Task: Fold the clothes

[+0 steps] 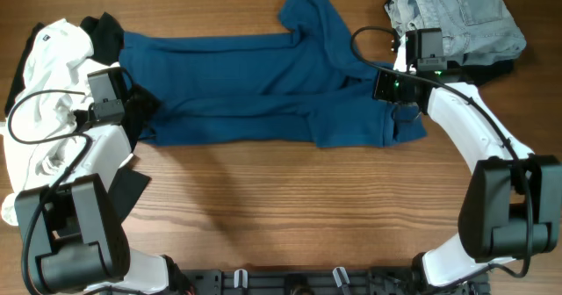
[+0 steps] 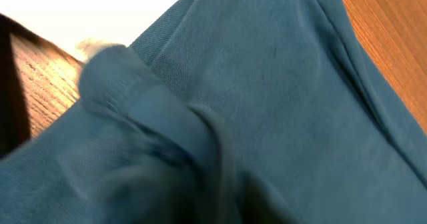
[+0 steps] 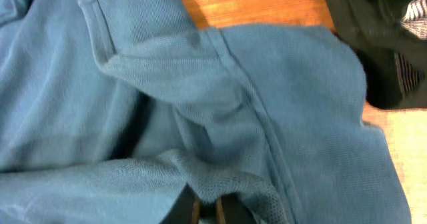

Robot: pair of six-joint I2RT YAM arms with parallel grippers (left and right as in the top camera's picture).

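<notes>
The clothes, one deep teal shirt (image 1: pixel 255 75), lie folded lengthwise in a long band across the table's far half. A sleeve sticks up at the back. My left gripper (image 1: pixel 139 109) sits at the shirt's left end. In the left wrist view, teal cloth (image 2: pixel 267 84) fills the frame and hides the fingers. My right gripper (image 1: pixel 397 102) is over the shirt's right end. In the right wrist view its jaws (image 3: pixel 208 212) stand close together at the bottom edge, with a ridge of the teal cloth (image 3: pixel 167 84) pinched at the tips.
Pale denim jeans (image 1: pixel 461 18) lie at the back right on a dark garment (image 3: pixel 380 44). A white cloth (image 1: pixel 48 75) and a black cloth (image 1: pixel 101 27) are heaped at the left. A dark piece (image 1: pixel 127 194) lies by the left arm.
</notes>
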